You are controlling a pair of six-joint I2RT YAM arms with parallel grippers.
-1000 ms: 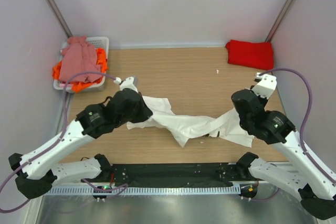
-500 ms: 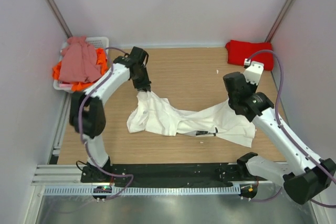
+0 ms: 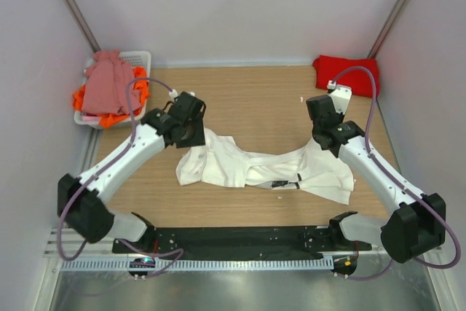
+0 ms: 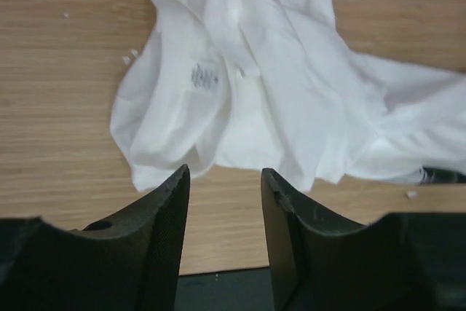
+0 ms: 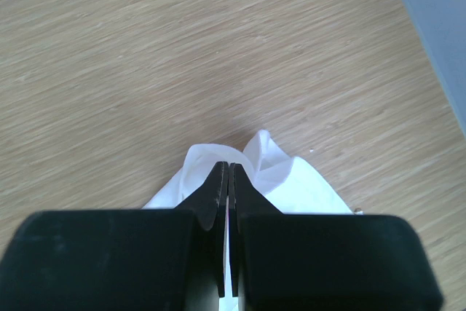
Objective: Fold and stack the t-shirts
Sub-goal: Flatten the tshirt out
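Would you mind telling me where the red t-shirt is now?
In the top view, the red t-shirt lies folded at the far right corner of the table, beyond the right gripper, opposite the basket.

A light-brown wood-grain worktop (image 3: 255, 100) fills the middle, closed in by plain pale lilac panels: a back wall (image 3: 233, 12) at 12 o'clock, a left wall (image 3: 29, 107) at 9 and a right wall (image 3: 437, 92) at 3. Thin grey metal poles rise in the far corners, a left pole (image 3: 73, 6) at 11 o'clock and a right pole (image 3: 398, 6) at 1. At 6 o'clock a black base strip (image 3: 240, 238) borders a white slotted rail (image 3: 218, 264) and a brushed-metal surface (image 3: 233, 293). The light is soft and even.
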